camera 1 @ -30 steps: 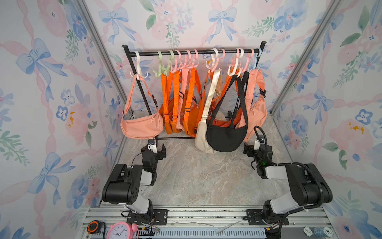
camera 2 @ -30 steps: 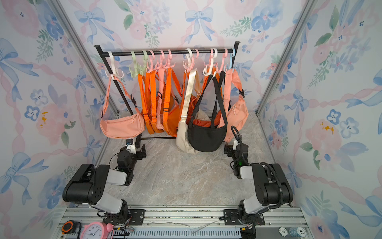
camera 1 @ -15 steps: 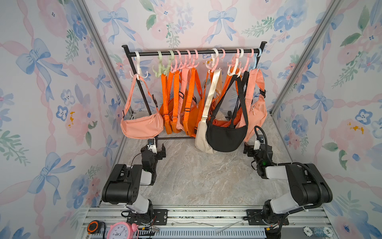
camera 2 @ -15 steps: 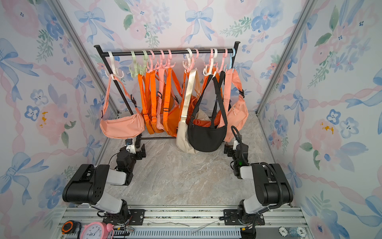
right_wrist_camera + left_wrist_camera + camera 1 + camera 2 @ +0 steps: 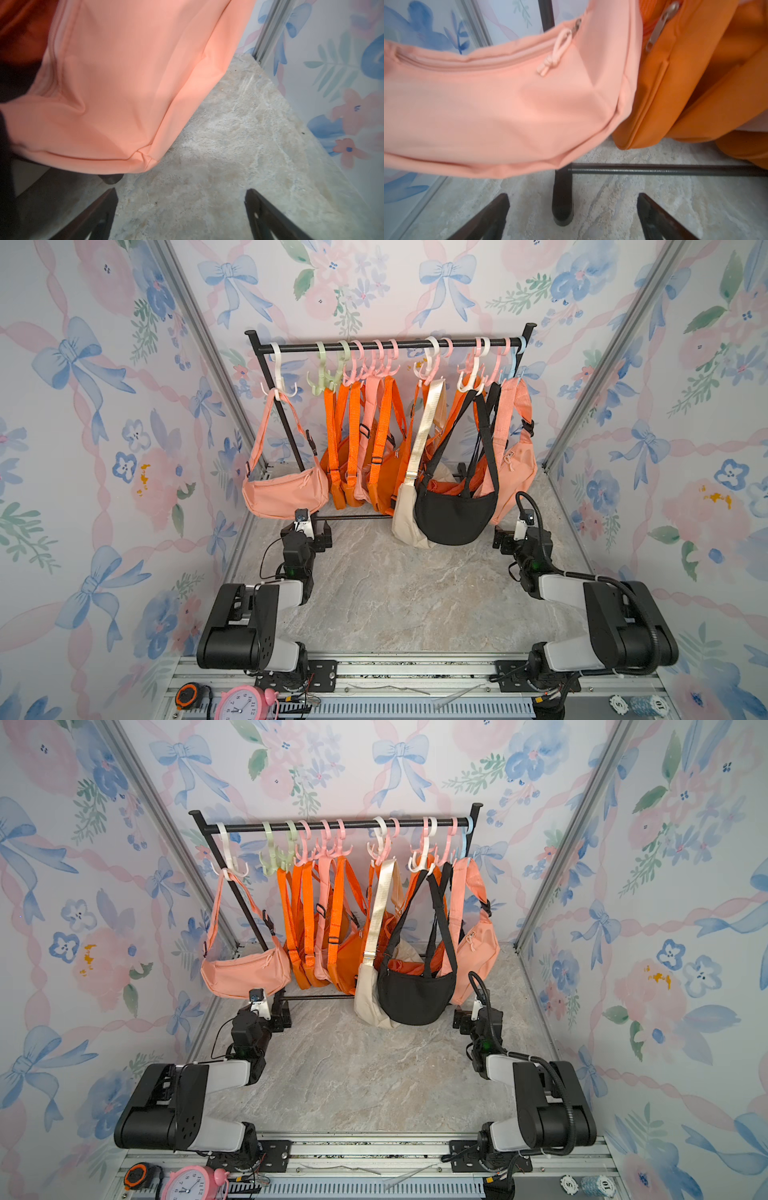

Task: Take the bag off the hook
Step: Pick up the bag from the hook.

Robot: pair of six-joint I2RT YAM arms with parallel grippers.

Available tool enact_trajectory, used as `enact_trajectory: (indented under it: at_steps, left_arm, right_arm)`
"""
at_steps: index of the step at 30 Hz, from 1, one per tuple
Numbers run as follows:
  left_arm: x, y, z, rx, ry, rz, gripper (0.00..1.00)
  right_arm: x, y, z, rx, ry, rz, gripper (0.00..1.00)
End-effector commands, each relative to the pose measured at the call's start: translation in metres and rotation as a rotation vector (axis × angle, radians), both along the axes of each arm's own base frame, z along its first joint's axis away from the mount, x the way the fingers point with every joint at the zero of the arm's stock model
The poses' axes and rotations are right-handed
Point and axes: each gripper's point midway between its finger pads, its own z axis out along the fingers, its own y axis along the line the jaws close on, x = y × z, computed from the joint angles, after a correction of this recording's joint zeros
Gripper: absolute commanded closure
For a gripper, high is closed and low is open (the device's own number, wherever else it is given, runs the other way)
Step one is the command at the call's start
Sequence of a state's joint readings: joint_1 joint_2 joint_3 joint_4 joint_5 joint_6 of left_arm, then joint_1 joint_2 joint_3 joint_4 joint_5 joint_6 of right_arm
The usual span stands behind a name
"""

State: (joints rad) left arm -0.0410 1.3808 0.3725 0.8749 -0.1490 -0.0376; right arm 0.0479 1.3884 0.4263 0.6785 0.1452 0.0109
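Flowery wallpaper (image 5: 83, 427) all round, nothing is moved lately: left gripper (image 5: 307, 537) and right gripper (image 5: 517, 537) are parked low, jaws spread, empty. Peach bag (image 5: 282, 497) is left on its white hook (image 5: 277, 383), so nothing's started.

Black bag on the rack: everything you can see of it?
Black bag: half-moon crossbody in matte black fabric, slack. Its black webbing strap runs up to a white hook on the rail. It hangs frontmost, overlapping orange bags and pressed against the cream bag. Whether it touches the floor is unclear.

Black housings (image 5: 232, 639), grey links (image 5: 286, 591), black cables (image 5: 537, 510) on left arm (image 5: 257, 614), right arm (image 5: 602, 601).
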Motion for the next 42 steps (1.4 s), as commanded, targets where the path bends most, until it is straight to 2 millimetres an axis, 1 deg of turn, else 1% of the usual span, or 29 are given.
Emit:
enact_trajectory:
  at_steps: [1,2,3,6,7,9,11,13,14,15,16,18,19,20,21,24,27,30,32,35,37,40,42]
  left_arm:
    - [-0.002,0.001,0.042,-0.030,-0.063,0.033,0.02]
    - [-0.003,-0.001,0.061,-0.045,-0.100,0.022,0.02]
    - [-0.004,-0.005,0.075,-0.065,-0.119,0.008,0.03]
    - [-0.012,-0.021,0.111,-0.110,-0.170,-0.039,0.05]
    - [-0.015,-0.032,0.122,-0.122,-0.184,-0.074,0.06]
    - [-0.023,-0.062,0.141,-0.144,-0.217,-0.177,0.06]
    - [-0.034,-0.095,0.162,-0.200,-0.259,-0.270,0.08]
    - [-0.044,-0.133,0.184,-0.235,-0.289,-0.370,0.10]
    - [-0.046,-0.154,0.194,-0.227,-0.295,-0.423,0.12]
    - [-0.051,-0.181,0.201,-0.208,-0.287,-0.479,0.13]
    - [-0.055,-0.202,0.218,-0.189,-0.299,-0.524,0.14]
    - [-0.062,-0.250,0.233,-0.117,-0.296,-0.611,0.16]
    - [-0.066,-0.268,0.240,-0.095,-0.300,-0.646,0.16]
    - [-0.067,-0.289,0.243,-0.080,-0.299,-0.688,0.17]
    - [-0.069,-0.307,0.245,-0.077,-0.300,-0.733,0.17]
    - [-0.065,-0.350,0.252,-0.095,-0.294,-0.844,0.20]
    - [-0.057,-0.395,0.257,-0.093,-0.282,-0.932,0.25]
    - [-0.046,-0.434,0.260,-0.103,-0.263,-0.996,0.29]
    - [-0.035,-0.456,0.258,-0.122,-0.237,-1.024,0.30]
    - [-0.016,-0.482,0.251,-0.117,-0.219,-1.032,0.30]
    - [-0.003,-0.493,0.246,-0.118,-0.219,-1.014,0.31]
    - [0.011,-0.513,0.238,-0.114,-0.207,-1.025,0.31]
    - [0.019,-0.526,0.238,-0.117,-0.209,-1.034,0.31]
  right_arm:
    - [-0.002,-0.003,0.040,0.007,-0.055,-0.041,0.03]
    - [-0.005,-0.001,0.051,0.020,-0.073,-0.034,0.03]
    - [-0.009,0.000,0.063,0.030,-0.084,-0.034,0.03]
    - [-0.023,0.000,0.097,0.058,-0.115,-0.041,0.03]
    - [-0.030,-0.001,0.109,0.077,-0.130,-0.047,0.03]
    - [-0.042,-0.001,0.134,0.121,-0.167,-0.049,0.03]
    - [-0.055,0.002,0.159,0.175,-0.182,-0.044,0.00]
    - [-0.063,0.007,0.178,0.220,-0.176,-0.025,0.01]
    - [-0.067,0.010,0.188,0.238,-0.169,-0.009,0.02]
    - [-0.072,0.013,0.198,0.256,-0.168,0.008,0.02]
    - [-0.076,0.017,0.206,0.269,-0.164,0.029,0.02]
    - [-0.086,0.025,0.222,0.288,-0.153,0.074,0.02]
    - [-0.090,0.028,0.226,0.295,-0.144,0.090,0.02]
    - [-0.095,0.030,0.232,0.302,-0.137,0.102,0.02]
    - [-0.099,0.031,0.235,0.306,-0.130,0.105,0.03]
    - [-0.108,0.033,0.241,0.312,-0.130,0.095,0.04]
    - [-0.119,0.024,0.242,0.330,-0.136,0.042,0.06]
    - [-0.126,0.026,0.234,0.384,-0.131,0.038,0.08]
    - [-0.126,0.035,0.223,0.429,-0.111,0.076,0.09]
    - [-0.128,0.041,0.200,0.418,-0.047,0.091,0.08]
    - [-0.132,0.041,0.190,0.395,-0.033,0.087,0.08]
    - [-0.139,0.044,0.187,0.370,-0.040,0.095,0.07]
    - [-0.143,0.045,0.186,0.360,-0.043,0.101,0.07]
